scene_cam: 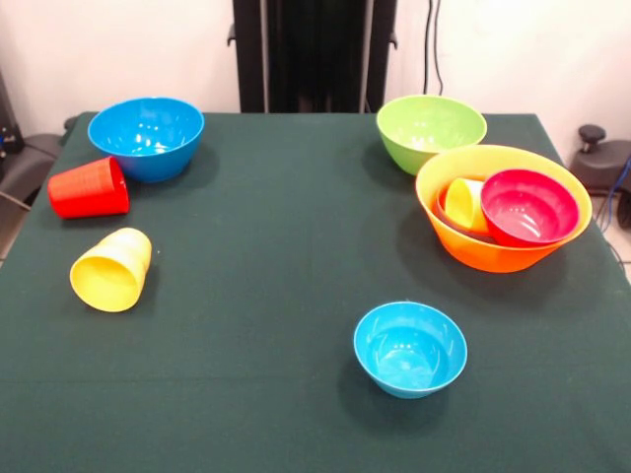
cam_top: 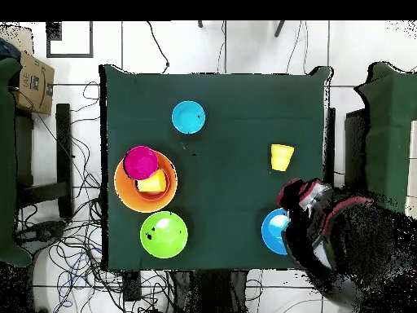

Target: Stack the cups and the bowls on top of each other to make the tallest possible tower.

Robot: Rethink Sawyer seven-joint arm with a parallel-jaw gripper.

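A large yellow-orange bowl point(scene_cam: 498, 258) point(cam_top: 122, 192) stands at the right and holds a crimson bowl point(scene_cam: 528, 207) point(cam_top: 141, 161) and a yellow cup point(scene_cam: 463, 202) point(cam_top: 152, 182), side by side. A lime green bowl point(scene_cam: 431, 131) point(cam_top: 164, 234) stands upright just behind it. A small light-blue bowl point(scene_cam: 409, 348) point(cam_top: 188, 117) stands alone at the front. A blue bowl point(scene_cam: 146, 136) point(cam_top: 273, 231) stands at the far left. A red cup point(scene_cam: 89, 187) point(cam_top: 291, 196) and a yellow cup point(scene_cam: 110, 269) point(cam_top: 282, 156) lie on their sides near it. The gripper shows only in the overhead view, near the blue bowl.
The robot's black pedestal point(scene_cam: 314, 54) stands behind the table's far edge. The dark green tablecloth point(scene_cam: 266, 246) covers the whole table. Cables and a cardboard box point(cam_top: 32, 81) lie on the floor around the table.
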